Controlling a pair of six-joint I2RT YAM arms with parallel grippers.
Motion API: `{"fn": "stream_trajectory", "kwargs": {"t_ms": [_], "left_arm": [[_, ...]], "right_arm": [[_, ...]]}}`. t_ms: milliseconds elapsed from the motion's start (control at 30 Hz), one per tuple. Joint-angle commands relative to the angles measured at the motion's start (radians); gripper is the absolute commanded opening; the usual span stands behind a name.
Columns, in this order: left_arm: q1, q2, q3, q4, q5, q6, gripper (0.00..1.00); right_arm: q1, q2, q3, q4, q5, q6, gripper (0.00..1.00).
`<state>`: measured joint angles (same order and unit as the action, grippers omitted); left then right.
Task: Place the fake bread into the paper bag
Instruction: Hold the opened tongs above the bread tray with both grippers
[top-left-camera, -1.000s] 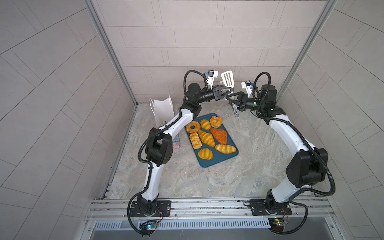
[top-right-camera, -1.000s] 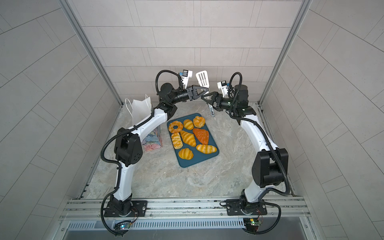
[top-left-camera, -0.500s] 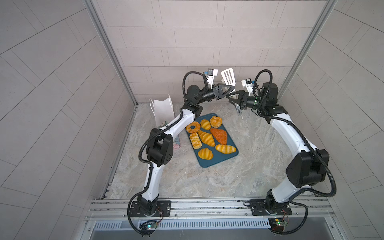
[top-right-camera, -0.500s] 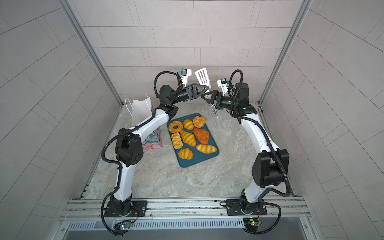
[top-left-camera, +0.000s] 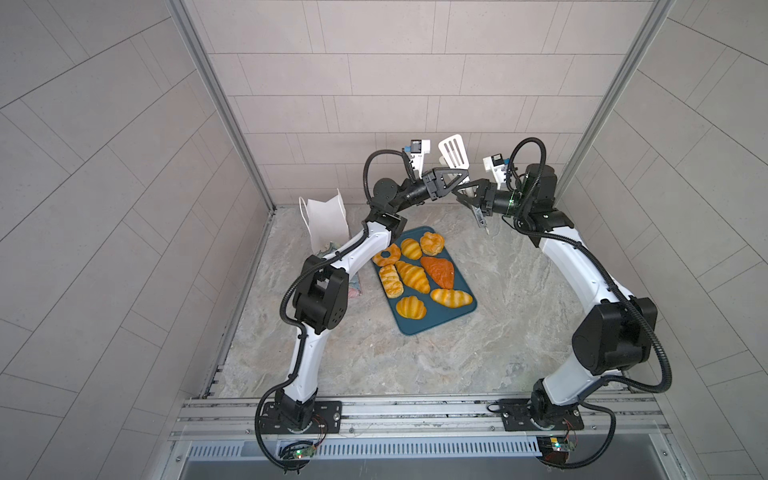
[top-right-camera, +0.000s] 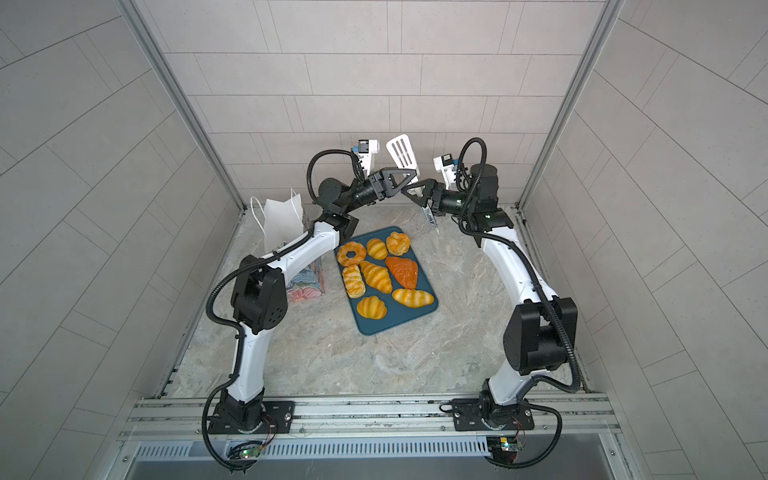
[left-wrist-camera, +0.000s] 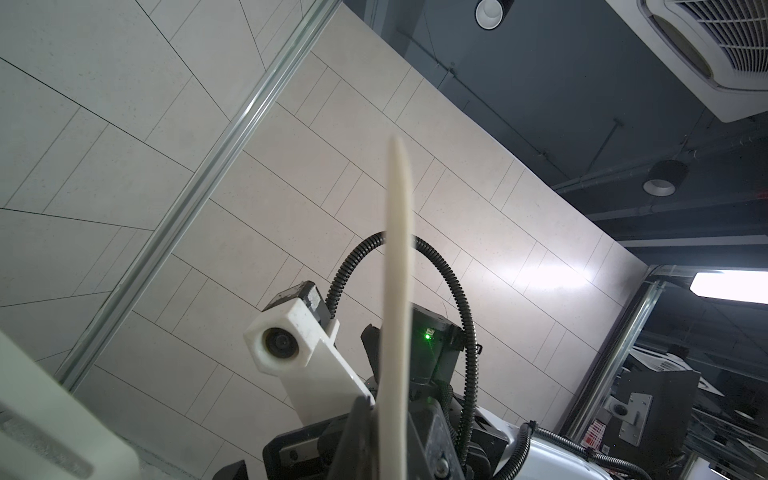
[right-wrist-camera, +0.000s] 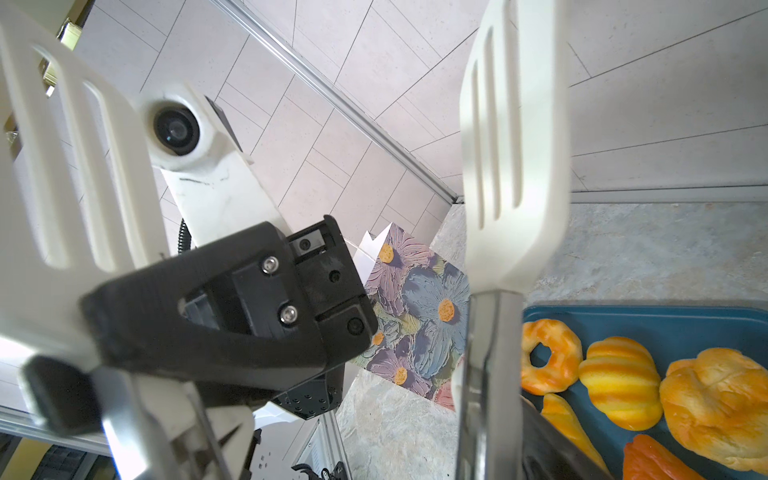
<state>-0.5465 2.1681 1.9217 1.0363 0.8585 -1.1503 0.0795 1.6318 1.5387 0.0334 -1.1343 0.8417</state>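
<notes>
top views: fake bread (top-left-camera: 411, 276) on tray (top-left-camera: 432, 326), well below jaws at tongs (top-left-camera: 453, 151)

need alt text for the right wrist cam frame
Close up, the left gripper clamps one slotted blade of the white tongs; the other blade stands apart. Behind them are the floral paper bag and a teal tray holding glossy fake bread.
</notes>
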Motion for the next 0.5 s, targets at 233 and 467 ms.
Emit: {"fn": "stream_trajectory", "kwargs": {"t_ms": [233,467], "left_arm": [[-0.090,0.046,-0.003,0.218,0.135,-0.131,0.04],[-0.060,0.047,-0.001,0.216,0.133,-0.128,0.04]], "right_arm": [[0.000,-0.005,0.017,0.083,0.053,0.073,0.84],[-0.019,-0.033,0.004,-0.021,0.045,-0.003,0.72]]}}
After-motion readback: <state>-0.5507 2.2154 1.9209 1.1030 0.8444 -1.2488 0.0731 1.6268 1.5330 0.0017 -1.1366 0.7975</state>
